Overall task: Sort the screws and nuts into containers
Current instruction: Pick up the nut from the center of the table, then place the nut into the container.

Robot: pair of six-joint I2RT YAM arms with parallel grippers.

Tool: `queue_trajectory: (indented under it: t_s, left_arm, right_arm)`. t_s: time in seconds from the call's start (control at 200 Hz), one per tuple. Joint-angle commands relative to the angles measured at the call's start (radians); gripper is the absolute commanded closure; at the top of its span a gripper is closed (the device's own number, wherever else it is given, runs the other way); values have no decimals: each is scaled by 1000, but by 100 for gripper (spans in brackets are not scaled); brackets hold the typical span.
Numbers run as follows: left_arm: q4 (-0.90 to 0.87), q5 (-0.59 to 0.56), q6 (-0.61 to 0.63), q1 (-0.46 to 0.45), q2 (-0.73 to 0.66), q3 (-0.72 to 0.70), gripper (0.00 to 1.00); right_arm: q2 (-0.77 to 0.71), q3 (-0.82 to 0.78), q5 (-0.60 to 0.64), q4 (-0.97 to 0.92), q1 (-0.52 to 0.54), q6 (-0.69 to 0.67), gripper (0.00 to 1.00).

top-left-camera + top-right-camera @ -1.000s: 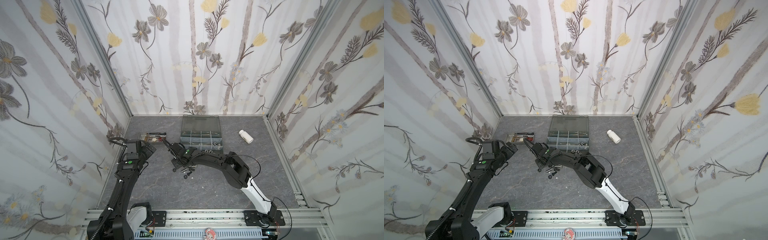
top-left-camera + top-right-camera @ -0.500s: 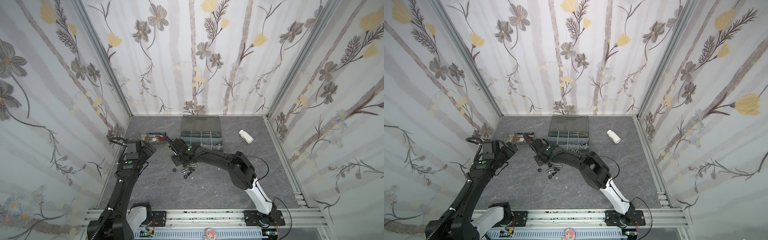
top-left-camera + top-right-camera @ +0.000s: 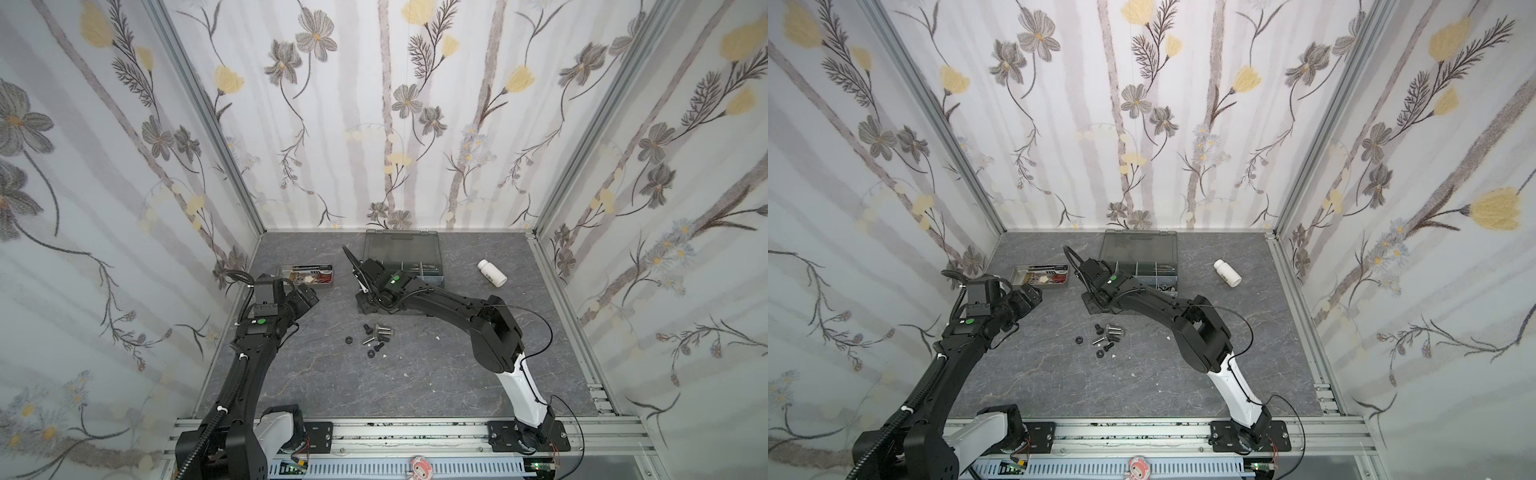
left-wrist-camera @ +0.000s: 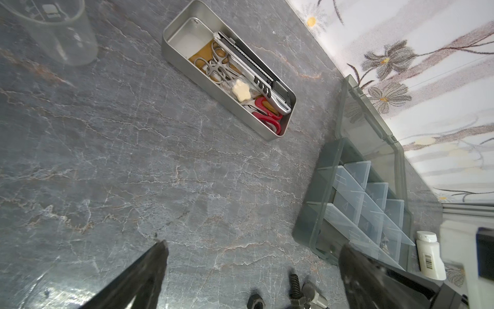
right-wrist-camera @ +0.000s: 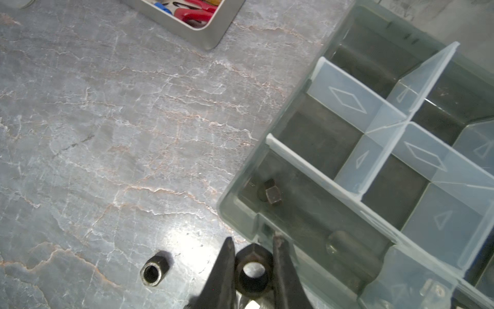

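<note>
My right gripper (image 5: 252, 236) is shut on a black hex nut (image 5: 252, 252), just off the near left corner of the dark grey organizer box (image 5: 240, 214). In both top views that gripper (image 3: 366, 305) (image 3: 1094, 305) hangs at the box's front left corner. One black nut (image 5: 272, 194) lies in the corner container. Another black nut (image 5: 154, 267) rests on the table. Loose screws and nuts (image 3: 376, 337) (image 3: 1106, 337) lie in a small pile mid-table, among them a silver hex screw (image 3: 383, 331). My left gripper (image 3: 307, 297) (image 4: 254, 256) is open and empty, left of the pile.
A steel tray (image 3: 305, 266) (image 4: 211, 92) holding scissors and a knife sits left of the box. A white bottle (image 3: 491, 272) (image 4: 429, 254) lies to the box's right. A clear beaker (image 4: 53, 32) stands near the left arm. The box's smoky lid (image 3: 401, 245) stands open towards the back wall.
My right gripper has moved from over the pile back towards the box's front left corner, carrying the nut. The left arm has moved slightly to the right.
</note>
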Motion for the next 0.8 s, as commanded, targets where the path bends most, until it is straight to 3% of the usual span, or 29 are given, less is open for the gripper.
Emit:
queue_trajectory:
  t_s: [0.0,0.365,0.794]
  left_arm:
    - [34,34,22,1,-1,4,0]
    - [46,55,24,-1,7,-7,0]
    - [26,51,54,-60,28,3,0]
  right_arm:
    - [-10,2,-2,5,-20,-15,85]
    - [25,2,-26,25,-66,-21,84]
    - [19,-3,-36,34,-74,-24,58]
